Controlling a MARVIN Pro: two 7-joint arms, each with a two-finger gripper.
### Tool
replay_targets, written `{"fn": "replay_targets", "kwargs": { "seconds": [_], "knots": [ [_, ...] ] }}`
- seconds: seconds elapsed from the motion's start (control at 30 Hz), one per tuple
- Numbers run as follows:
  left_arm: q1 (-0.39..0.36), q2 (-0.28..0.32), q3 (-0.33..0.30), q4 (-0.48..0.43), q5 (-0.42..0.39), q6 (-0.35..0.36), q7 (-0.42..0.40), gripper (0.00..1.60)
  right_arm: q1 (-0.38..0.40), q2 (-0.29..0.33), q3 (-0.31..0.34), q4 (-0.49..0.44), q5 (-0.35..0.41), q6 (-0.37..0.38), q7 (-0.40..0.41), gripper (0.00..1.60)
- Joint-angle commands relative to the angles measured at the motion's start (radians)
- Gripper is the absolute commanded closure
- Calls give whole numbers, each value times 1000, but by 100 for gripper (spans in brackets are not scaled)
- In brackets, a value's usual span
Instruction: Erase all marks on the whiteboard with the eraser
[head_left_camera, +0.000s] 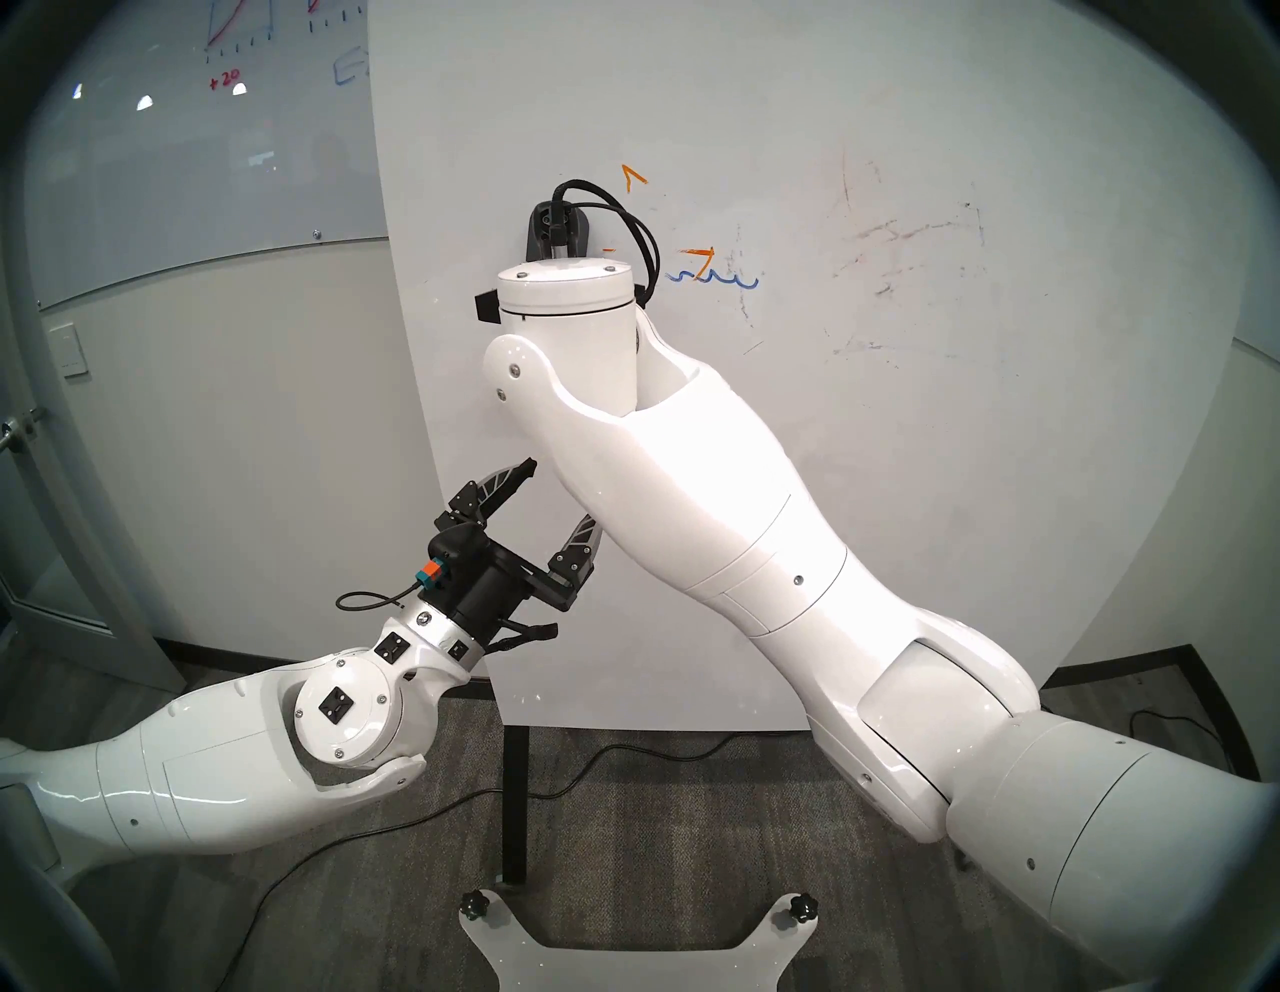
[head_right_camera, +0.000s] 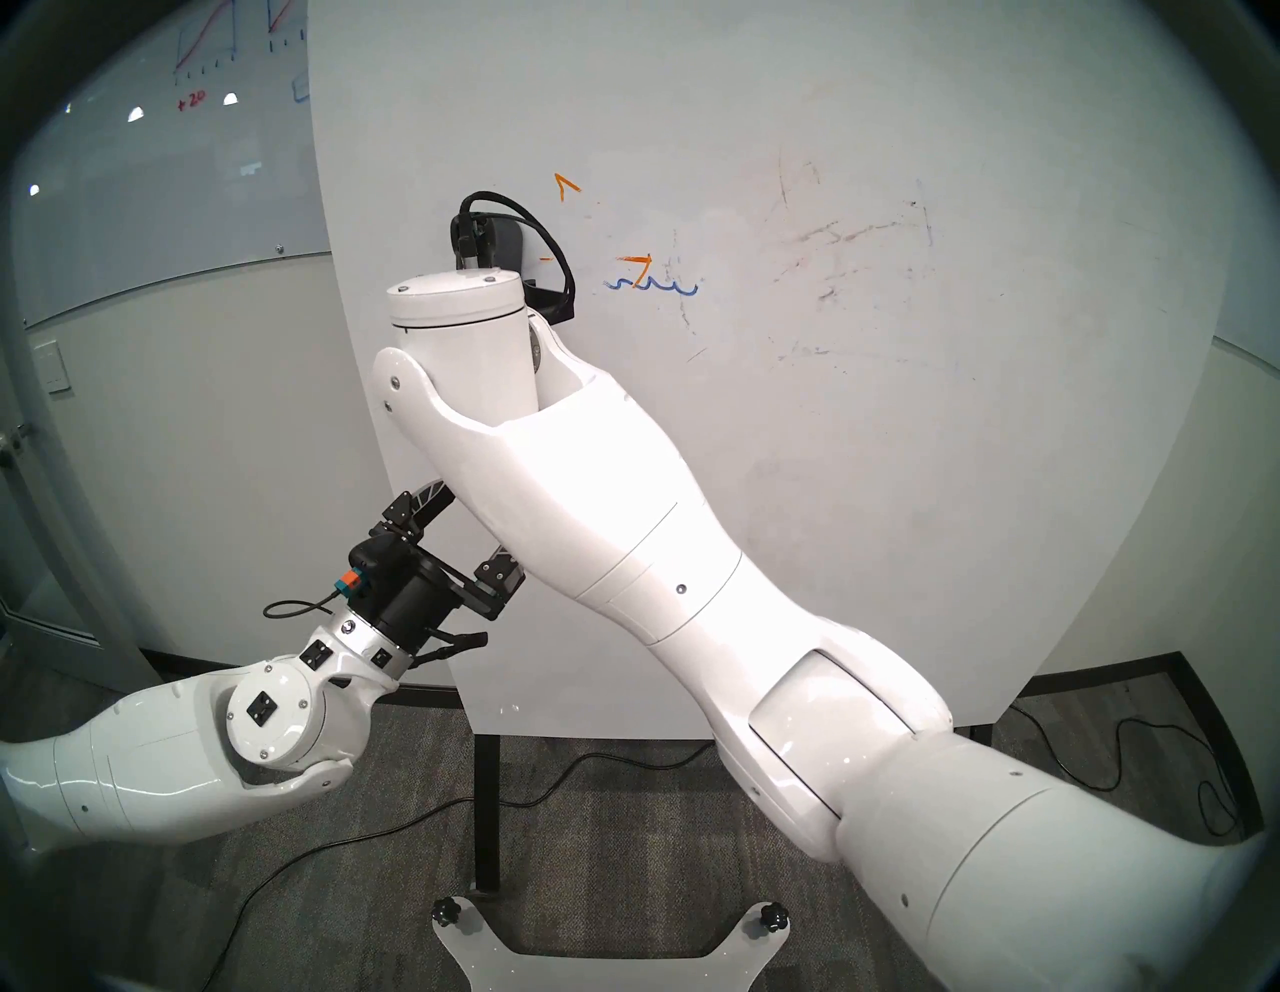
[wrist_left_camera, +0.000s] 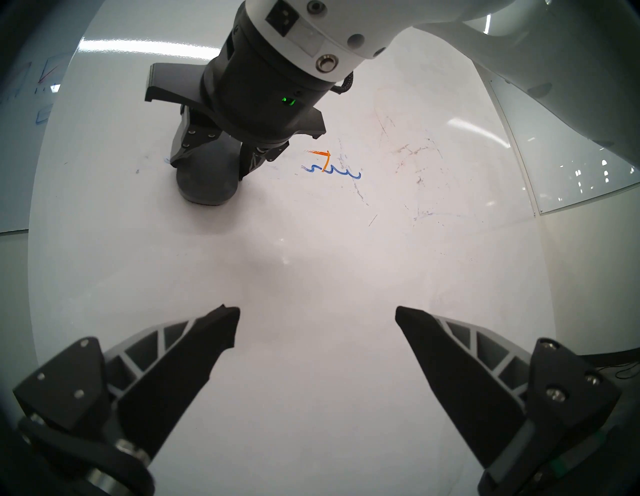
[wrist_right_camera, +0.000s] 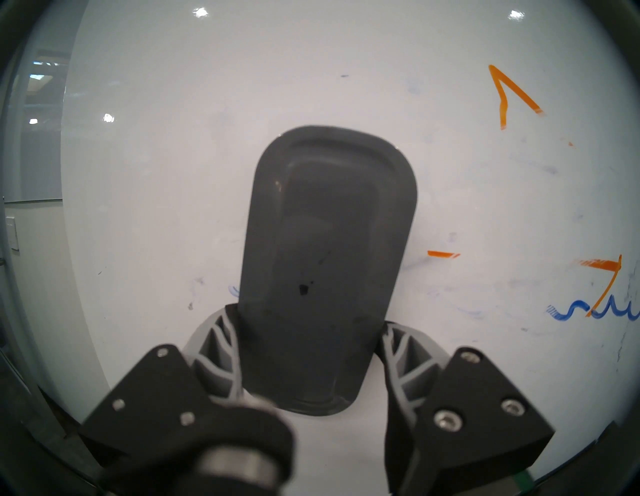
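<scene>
Right wrist view: the right gripper (wrist_right_camera: 313, 350) clamps the dark grey oblong plastic eraser (wrist_right_camera: 325, 256), laid flat against the large white glossy whiteboard (wrist_right_camera: 207, 104). Orange sailboat remnants (wrist_right_camera: 512, 93) and a blue wavy line (wrist_right_camera: 595, 310) lie right of the eraser. Below the eraser, the left gripper (wrist_left_camera: 317, 320) hangs spread, holding nothing.

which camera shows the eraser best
The right wrist view: the eraser fills the centre, its smooth grey back clear, clamped by the right gripper. The left wrist view shows only its lower end beneath the gripper. Both head views show just a dark sliver behind the wrist.
</scene>
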Motion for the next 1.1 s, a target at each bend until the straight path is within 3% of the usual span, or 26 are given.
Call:
{"fn": "replay_targets", "kwargs": {
  "seconds": [0.0,1.07],
  "knots": [
    [-9,0,-10,-9,0,-6,1,0,88,45,68,-29,-37,-16,-22,160],
    [-10,0,-8,-10,0,-7,1,0,123,86,81,-93,-15,23,-27,160]
  ]
}}
